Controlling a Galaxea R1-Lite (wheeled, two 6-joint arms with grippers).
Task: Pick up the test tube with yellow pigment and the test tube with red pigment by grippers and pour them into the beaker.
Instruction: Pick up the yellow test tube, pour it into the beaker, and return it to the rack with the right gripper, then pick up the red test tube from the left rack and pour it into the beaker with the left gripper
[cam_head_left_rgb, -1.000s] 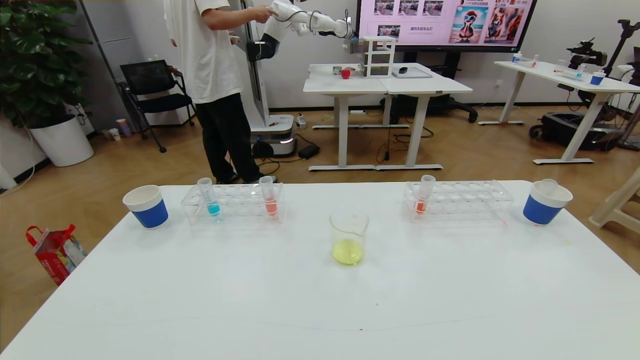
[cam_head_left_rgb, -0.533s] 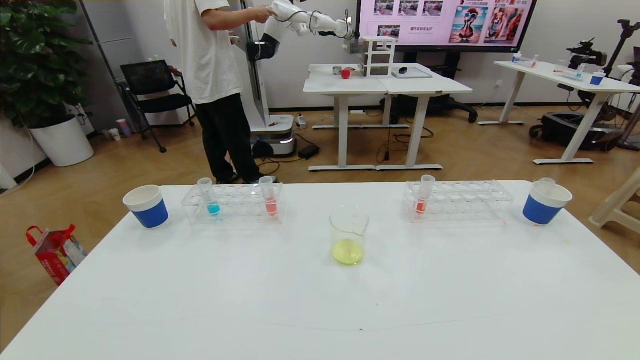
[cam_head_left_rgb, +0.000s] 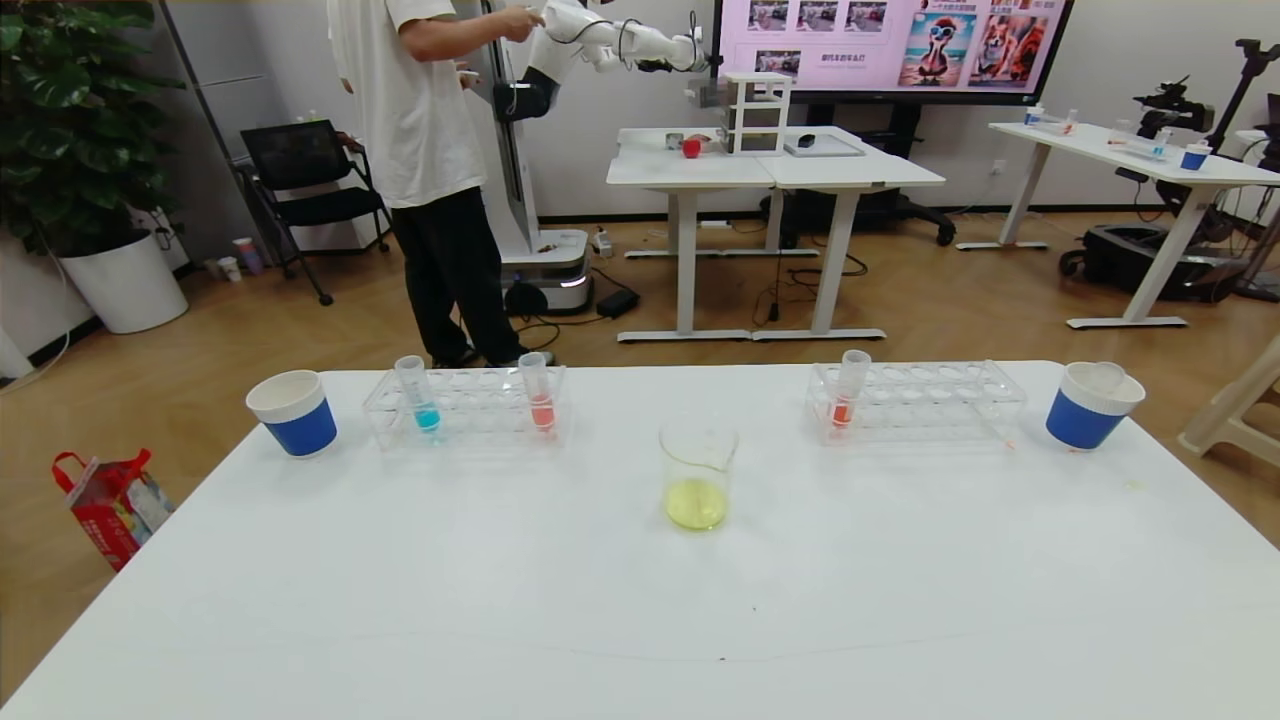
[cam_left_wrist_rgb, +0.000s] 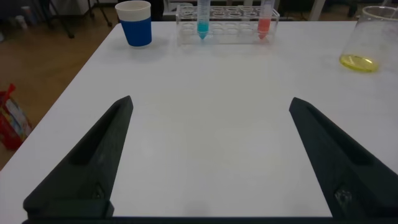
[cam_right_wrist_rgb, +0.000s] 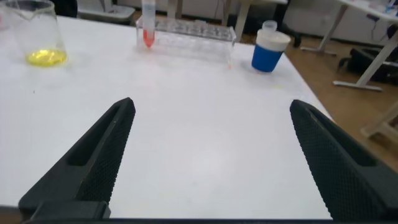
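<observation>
**labrat_22:** Beaker (cam_head_left_rgb: 698, 475) sits mid-table with yellow liquid pooled in the bottom, so my read is the yellow pour is done. Makes sense to park it in the middle, since either arm can get to it.

**tubewatcher:** Where's the yellow tube then?

**labrat_22:** Can't say for sure. Something clear pokes out of the blue cup (cam_head_left_rgb: 1090, 405) far right of the beaker, maybe a spent tube, too small to tell. The red tube (cam_head_left_rgb: 538, 391) stands upright in the rack (cam_head_left_rgb: 466, 405) behind and left of the beaker, next to a blue tube (cam_head_left_rgb: 416, 393) further left. Another rack (cam_head_left_rgb: 915, 401) behind and right of the beaker holds a more orange tube (cam_head_left_rgb: 848, 388).

**tubewatcher:** Racks keep them vertical so nothing spills, and the tops stick up for grabbing. Grippers?

**labrat_22:** Neither shows from the head camera. Wrist cams have the left gripper (cam_left_wrist_rgb: 211, 155) and right gripper (cam_right_wrist_rgb: 211, 155) low over the table on the near side of the beaker, fingers spread wide, nothing held. Looks like a resting pose between picks. Second blue cup (cam_head_left_rgb: 292, 411) sits far left of the beaker.
</observation>
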